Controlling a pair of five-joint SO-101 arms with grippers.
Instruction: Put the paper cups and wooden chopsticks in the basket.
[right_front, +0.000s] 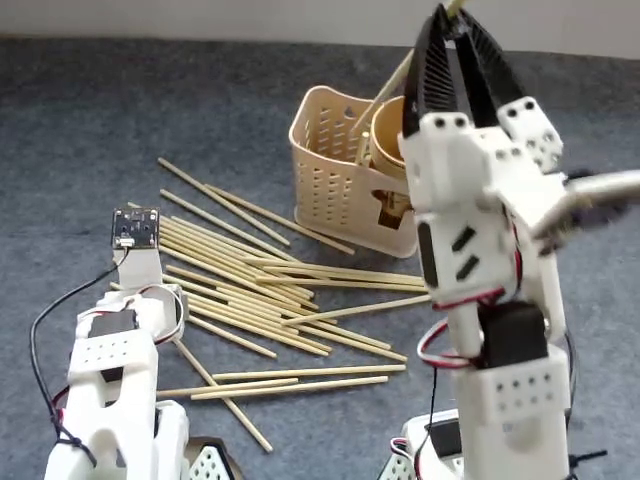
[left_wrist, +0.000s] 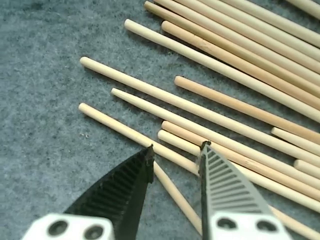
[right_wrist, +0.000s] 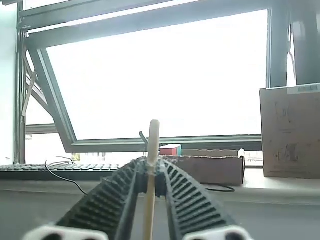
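Many wooden chopsticks (right_front: 250, 290) lie scattered on the grey carpet. My left gripper (left_wrist: 176, 148) hangs open just above them, and one chopstick (left_wrist: 135, 135) runs across under its fingertips. The cream basket (right_front: 330, 175) stands at the back with a paper cup (right_front: 388, 135) inside. My right gripper (right_front: 447, 20) is raised beside and above the basket, pointing up, and is shut on a chopstick (right_wrist: 152, 145). That chopstick (right_front: 385, 90) slants down toward the basket's mouth.
The left arm (right_front: 120, 345) stands low at the front left with its cable looping beside it. The right arm's body (right_front: 490, 250) towers at the front right and hides part of the basket. Bare carpet lies to the far left and behind.
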